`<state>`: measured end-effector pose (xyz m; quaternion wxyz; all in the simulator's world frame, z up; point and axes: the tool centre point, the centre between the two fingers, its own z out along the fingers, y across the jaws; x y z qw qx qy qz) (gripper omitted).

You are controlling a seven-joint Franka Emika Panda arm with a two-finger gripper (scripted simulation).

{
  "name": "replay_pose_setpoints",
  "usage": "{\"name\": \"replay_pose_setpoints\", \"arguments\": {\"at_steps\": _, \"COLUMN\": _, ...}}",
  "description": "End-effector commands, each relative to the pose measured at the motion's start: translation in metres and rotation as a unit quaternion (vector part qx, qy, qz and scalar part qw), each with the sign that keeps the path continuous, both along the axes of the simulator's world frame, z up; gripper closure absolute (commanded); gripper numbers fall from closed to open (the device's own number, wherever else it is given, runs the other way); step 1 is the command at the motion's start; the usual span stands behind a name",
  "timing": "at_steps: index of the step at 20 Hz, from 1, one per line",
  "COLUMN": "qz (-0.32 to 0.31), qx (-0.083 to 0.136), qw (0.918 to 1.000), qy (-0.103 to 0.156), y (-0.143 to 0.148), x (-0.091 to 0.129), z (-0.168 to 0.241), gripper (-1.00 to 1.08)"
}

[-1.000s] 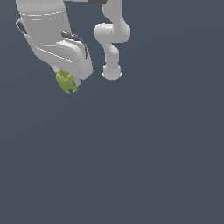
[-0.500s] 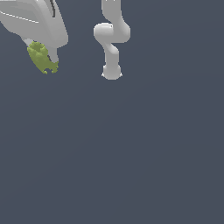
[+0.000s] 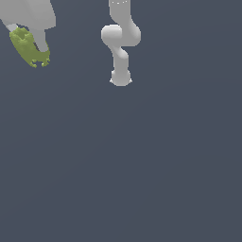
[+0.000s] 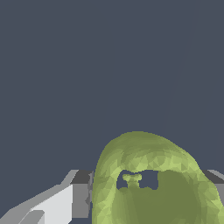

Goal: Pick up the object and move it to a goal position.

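No brand, label or writing can be read anywhere in either view — every face is plain render.

The object [image 3: 28, 46], a lumpy yellow-green piece with knobbly edges, sits at the upper corner on the exterior view's left, held up against the white gripper [image 3: 34, 47]. One pale finger [image 3: 41, 41] crosses in front of it; the other finger is hidden behind the object. The gripper's body is cut off by the frame's top and side edges, so little of it shows. The jaws are clamped on the object.

In the wrist view the object [image 4: 151, 183] fills the lower part of the picture and runs off the edge, with a dark hollow through its middle. It hides the space between the fingers; only a grey-and-white finger [image 4: 65, 201] beside it shows clearly.

The arm's base [image 3: 120, 78] stands well apart from the object on the dark grey surface [image 3: 142, 165], its upper links cut off at the frame's top.
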<state>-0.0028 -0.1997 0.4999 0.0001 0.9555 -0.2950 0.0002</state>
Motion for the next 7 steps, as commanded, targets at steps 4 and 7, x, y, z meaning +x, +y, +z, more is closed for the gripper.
{"name": "replay_pose_setpoints", "arguments": {"at_steps": 4, "qz": 0.0, "qx": 0.0, "qw": 1.0, "qy": 0.0, "y": -0.0037, "x": 0.0008, "z": 0.0067, "gripper": 1.08}}
{"name": "replay_pose_setpoints", "arguments": {"at_steps": 7, "qz": 0.0, "qx": 0.0, "qw": 1.0, "qy": 0.0, "y": -0.0041, "x": 0.0009, "z": 0.0075, "gripper": 1.08}}
